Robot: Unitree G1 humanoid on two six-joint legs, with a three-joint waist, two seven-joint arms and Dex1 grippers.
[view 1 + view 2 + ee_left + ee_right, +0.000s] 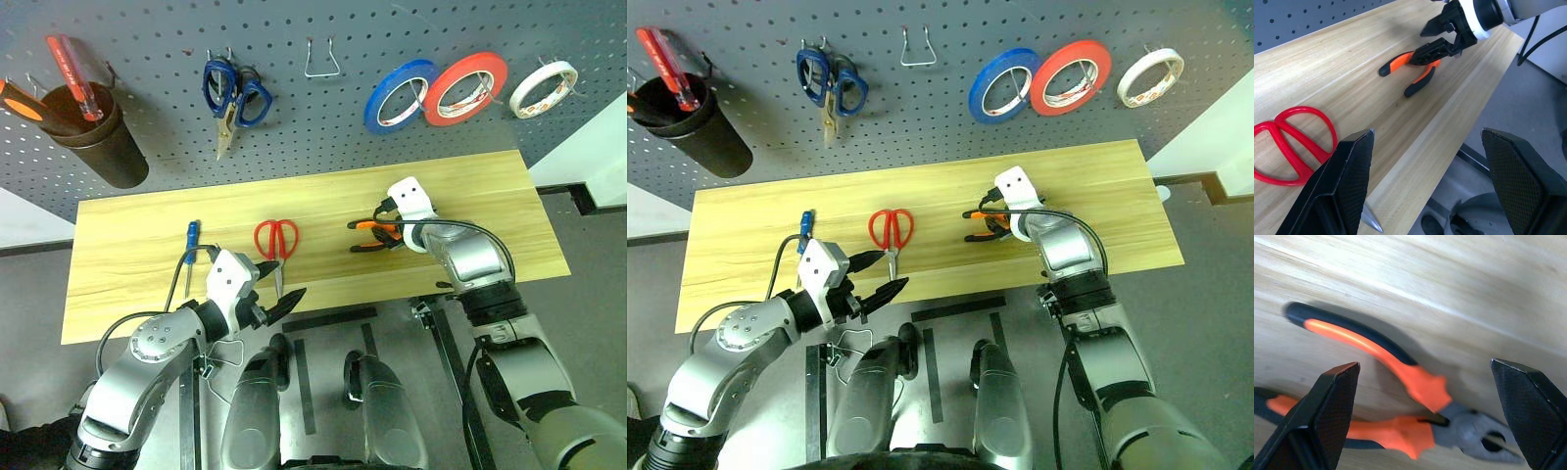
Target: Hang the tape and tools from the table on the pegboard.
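The right gripper (1425, 416) was held wide open directly above the pliers (377, 235), which lay flat on the table (470, 186), apparently for grasping. The left gripper (279, 294), open and empty, was parked near the red-handled scissors (276, 240).

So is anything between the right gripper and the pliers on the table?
Nothing visible. The right gripper stands open right over the pliers, its fingers either side of the orange handles near the joint, with bare table around them. The red scissors lie well off to the robot's left.
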